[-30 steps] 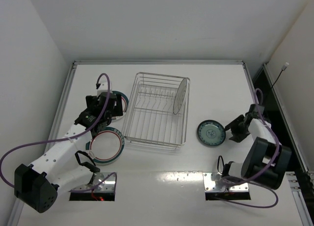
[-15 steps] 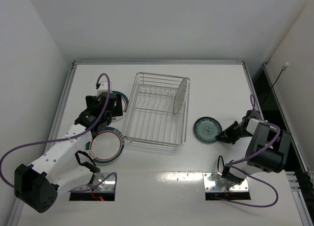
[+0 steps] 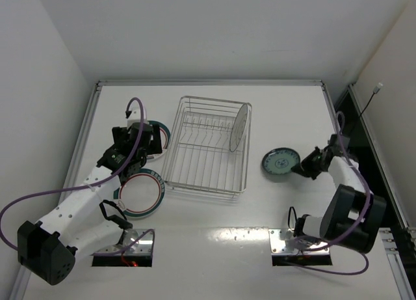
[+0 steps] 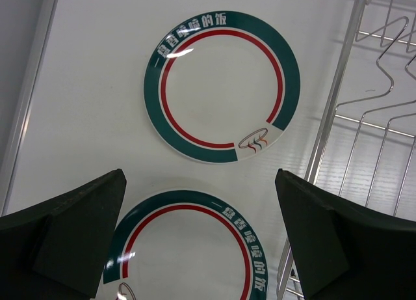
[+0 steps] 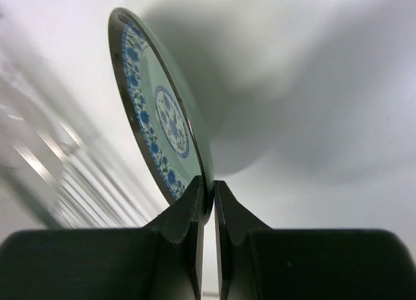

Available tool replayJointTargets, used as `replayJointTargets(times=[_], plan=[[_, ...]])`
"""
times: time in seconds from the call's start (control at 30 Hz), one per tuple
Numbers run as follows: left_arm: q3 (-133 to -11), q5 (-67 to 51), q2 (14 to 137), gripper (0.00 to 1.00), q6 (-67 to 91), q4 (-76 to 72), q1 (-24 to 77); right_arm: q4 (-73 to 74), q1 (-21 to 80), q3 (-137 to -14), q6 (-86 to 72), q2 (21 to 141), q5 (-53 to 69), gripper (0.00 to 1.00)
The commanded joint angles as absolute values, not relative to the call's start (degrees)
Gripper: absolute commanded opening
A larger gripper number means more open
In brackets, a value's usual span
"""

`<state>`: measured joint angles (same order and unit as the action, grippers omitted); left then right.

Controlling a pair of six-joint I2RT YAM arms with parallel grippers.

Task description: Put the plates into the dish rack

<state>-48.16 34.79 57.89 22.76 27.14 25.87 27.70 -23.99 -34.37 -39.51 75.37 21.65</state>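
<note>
R gripper point(image 5: 208, 186): jaws pinched tight on rim of teal plate point(image 5: 159, 111), thin edge between the tips, nothing else in the bite. Plate tipped only a little, face w/ blue floral ring + centre medallion turned up. It sits just R of rack, not touching it; can't tell if its low edge is fully off table point(image 3: 214, 228). Handling, my read: small, light, rigid glazed ware, so slick, + chips if knocked on wire. Rim pinch is the only hold on offer. Bite is shallow, so plate could swivel or slip if swung fast: go slow, turn it upright, lower between prongs. L gripper point(image 4: 200, 183): jaws wide apart, holding nothing, hanging over two green-rim plates point(image 4: 221, 85). Both lie flat on table L of rack, near each other; white centres, red ring inside green band w/ white lettering. They look bigger, prob. heavier; lying flat, edge will be hard to get under. In rack, R end: motif plate point(image 3: 240, 127) stands upright.
</note>
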Motion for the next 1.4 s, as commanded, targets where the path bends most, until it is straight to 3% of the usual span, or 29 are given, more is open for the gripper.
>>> replayJointTargets(times=[0.0,0.17,0.27,0.4,0.63,0.93,1.37], plan=[[-49.4,35.5,56.6,1.00,22.9,26.1,25.4,32.7,-21.1,-47.8,-39.6,69.8,13.0,0.00],[-49.4,35.5,57.1,1.00,22.9,26.1,25.4,33.2,-12.0,-56.9,-42.4,67.9,7.6,0.00],[-49.4,36.0,57.1,1.00,22.9,26.1,25.4,34.3,-3.1,-66.1,-43.1,67.1,-3.0,0.00],[-49.4,36.0,57.1,1.00,22.9,26.1,25.4,39.8,7.5,-77.1,-42.5,74.1,-16.4,0.00],[-49.4,36.0,56.6,1.00,22.9,26.1,25.4,45.5,23.5,-94.3,-42.0,85.4,-29.0,0.00],[-49.4,35.5,56.1,1.00,22.9,26.1,25.4,55.8,33.0,-114.2,-41.5,107.1,-34.0,0.00],[-49.4,35.0,55.5,1.00,22.9,26.1,25.4,68.5,35.9,-132.1,-36.3,117.1,-45.1,0.00]])
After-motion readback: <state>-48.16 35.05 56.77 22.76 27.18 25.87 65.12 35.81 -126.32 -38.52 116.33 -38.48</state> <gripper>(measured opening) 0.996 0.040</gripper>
